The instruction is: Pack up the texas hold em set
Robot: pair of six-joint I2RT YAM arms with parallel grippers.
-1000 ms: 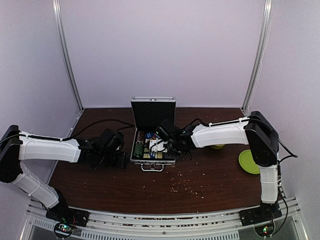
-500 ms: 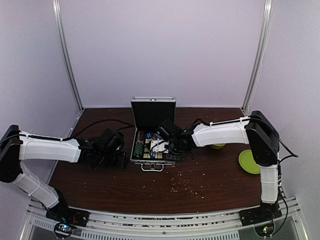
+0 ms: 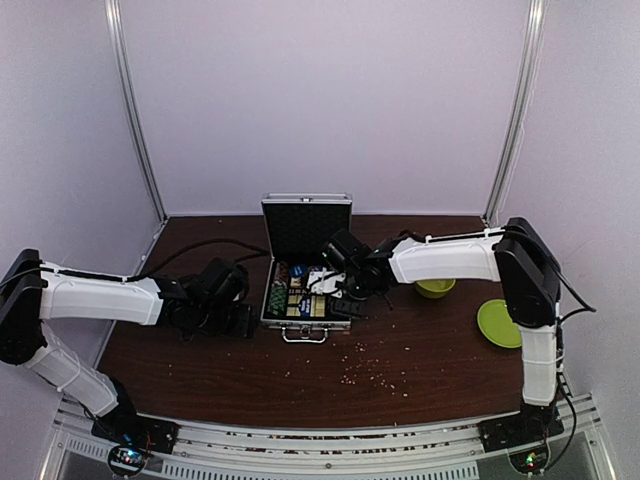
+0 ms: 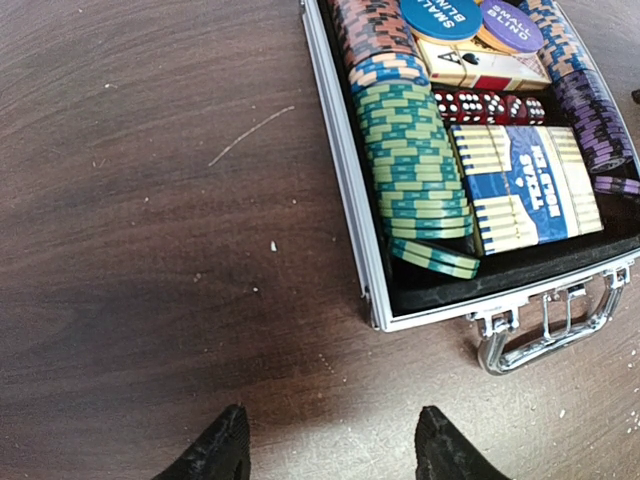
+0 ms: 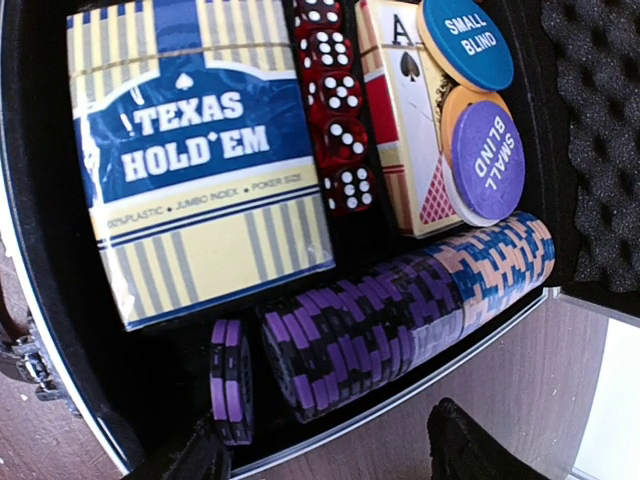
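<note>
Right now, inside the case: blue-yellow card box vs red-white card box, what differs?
The blue-yellow card box reads TEXAS HOLD'EM; the red-white card box shows an ace of spades. The blue-yellow card box is uncovered; two SMALL BLIND discs overlap the red-white card box. Both lie in the case, flanking the red dice.

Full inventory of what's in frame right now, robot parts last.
case: 1, silver, open, table centre
card box: 1, blue-yellow, in case
second deck: 1, red-white, in case
dice: 5 showing, red, between the decks
chips: many, green, purple, orange-blue, along case sides
blind buttons: 2, blue and purple, in case
bowl: 1, lime green, right of case
plate: 1, lime green, far right
left gripper: 1, black, open, left of case
right gripper: 1, black, open, over case
</note>
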